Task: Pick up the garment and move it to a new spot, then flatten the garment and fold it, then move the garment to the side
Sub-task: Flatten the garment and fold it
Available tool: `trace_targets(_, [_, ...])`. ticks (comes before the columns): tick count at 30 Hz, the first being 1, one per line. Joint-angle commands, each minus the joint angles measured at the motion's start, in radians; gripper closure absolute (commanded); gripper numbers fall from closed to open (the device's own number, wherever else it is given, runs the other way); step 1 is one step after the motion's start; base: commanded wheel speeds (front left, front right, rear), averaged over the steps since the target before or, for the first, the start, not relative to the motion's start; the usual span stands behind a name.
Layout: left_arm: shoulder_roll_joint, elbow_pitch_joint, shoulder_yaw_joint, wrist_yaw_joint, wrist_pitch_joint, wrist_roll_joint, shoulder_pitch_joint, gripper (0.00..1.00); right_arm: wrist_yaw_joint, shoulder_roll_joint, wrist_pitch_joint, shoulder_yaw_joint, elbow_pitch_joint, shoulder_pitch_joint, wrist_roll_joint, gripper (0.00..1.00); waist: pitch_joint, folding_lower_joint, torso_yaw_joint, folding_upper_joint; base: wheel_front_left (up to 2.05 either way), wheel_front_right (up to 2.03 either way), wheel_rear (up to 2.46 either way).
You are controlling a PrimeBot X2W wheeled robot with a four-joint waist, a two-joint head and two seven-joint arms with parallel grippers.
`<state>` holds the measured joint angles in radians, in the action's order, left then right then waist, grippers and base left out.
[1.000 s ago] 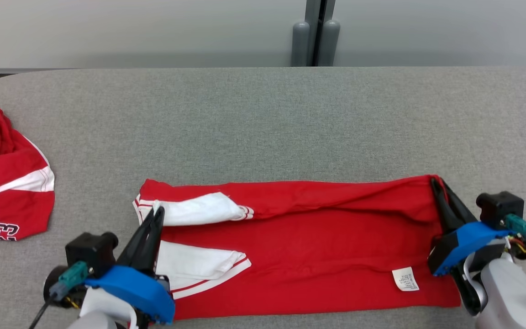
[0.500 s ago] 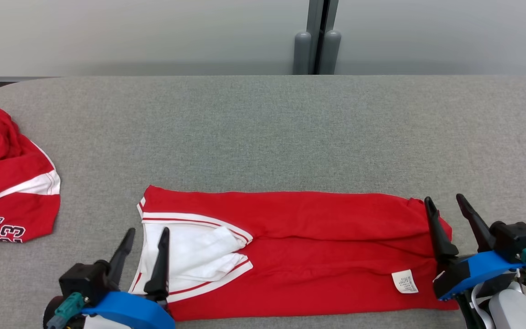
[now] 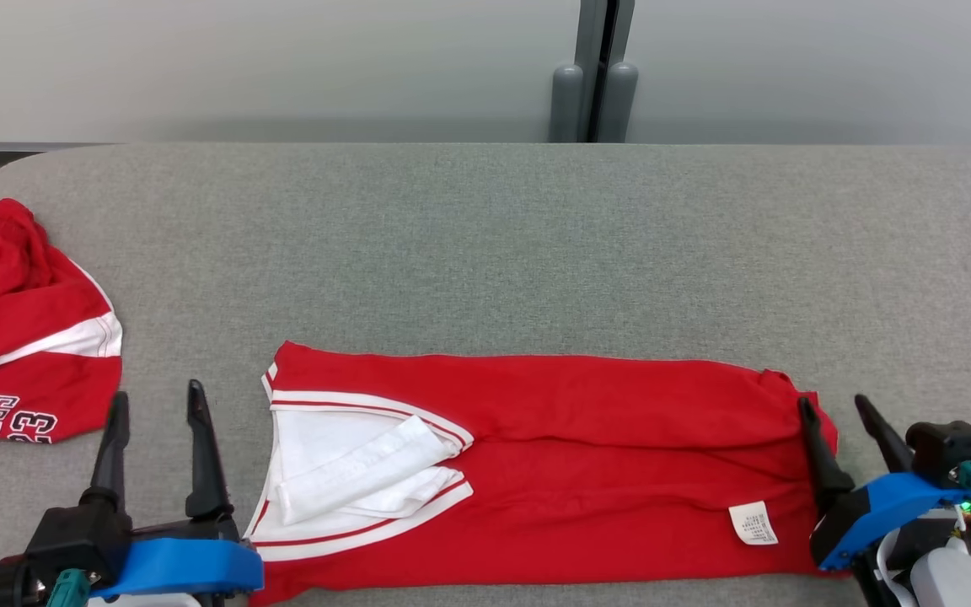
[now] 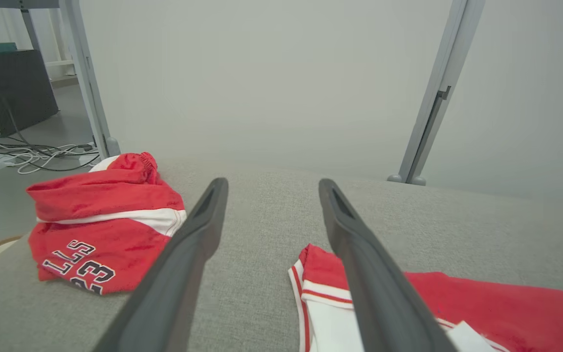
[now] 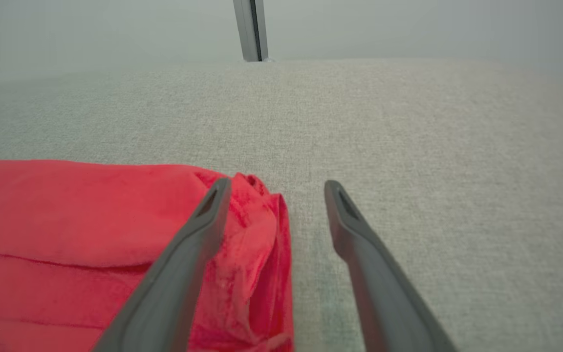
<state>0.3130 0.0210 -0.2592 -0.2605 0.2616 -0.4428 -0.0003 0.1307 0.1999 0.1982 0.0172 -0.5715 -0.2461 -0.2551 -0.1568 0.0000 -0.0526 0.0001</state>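
Between left gripper [image 3: 157, 392] and right gripper [image 3: 833, 402], both splayed wide and empty, the red garment [image 3: 603, 438].

Quick count: two red-and-white cloth items, one long folded garment [image 3: 603, 421] and one crumpled numbered jersey [image 3: 22, 354]; one white care tag [image 3: 753, 523]; one grey fabric desk [image 3: 485, 244]; two black pincers, left pincer [image 3: 157, 392] and right pincer [image 3: 833, 400].

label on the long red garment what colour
White label with faint print, best in the head view.
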Motion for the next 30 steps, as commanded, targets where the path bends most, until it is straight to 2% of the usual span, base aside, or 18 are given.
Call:
trace_targets(1, [-0.023, 0.004, 0.038, 0.019, 0.004, 0.032, 0.017, 0.0, 0.0, -0.005, -0.01, -0.004, -0.024, -0.018, 0.01, 0.0, -0.002, 0.0, -0.003, -0.0001, 0.0, 0.0, 0.0])
trace_targets(8, [-0.127, 0.031, 0.181, 0.091, 0.005, 0.16, 0.068, 0.0, 0.0, -0.029, -0.033, 0.005, -0.129, -0.028, 0.006, 0.0, 0.002, 0.0, -0.005, -0.0001, 0.0, 0.0, 0.0])
trace_targets(13, [-0.177, 0.063, 0.247, 0.139, 0.005, 0.231, 0.084, 0.0, 0.0, -0.054, -0.057, 0.029, -0.196, -0.028, -0.014, 0.0, 0.011, 0.0, -0.006, -0.0001, 0.0, 0.0, 0.0])
trace_targets(14, [-0.186, 0.067, 0.256, 0.147, 0.005, 0.243, 0.086, 0.0, 0.0, -0.059, -0.065, 0.032, -0.209, -0.025, -0.023, 0.11, 0.013, 0.0, -0.006, -0.0001, 0.0, 0.0, 0.0])
trace_targets(16, [-0.198, 0.079, 0.274, 0.159, 0.005, 0.265, 0.09, 0.0, 0.0, -0.068, -0.075, 0.045, -0.226, -0.023, -0.046, 1.0, 0.015, 0.0, -0.006, -0.0001, 0.0, 0.0, 0.0])
trace_targets(21, [-0.215, 0.096, 0.302, 0.182, 0.005, 0.299, 0.089, 0.0, 0.0, -0.062, -0.062, 0.058, -0.232, -0.028, -0.093, 1.0, 0.021, 0.0, -0.003, -0.0001, 0.0, 0.0, 0.0])
trace_targets(30, [-0.238, 0.111, 0.338, 0.208, 0.005, 0.343, 0.086, 0.0, -0.001, 0.085, -0.029, -0.035, -0.251, -0.065, -0.131, 1.0, 0.036, 0.0, 0.014, -0.0001, 0.0, 0.0, 0.0])
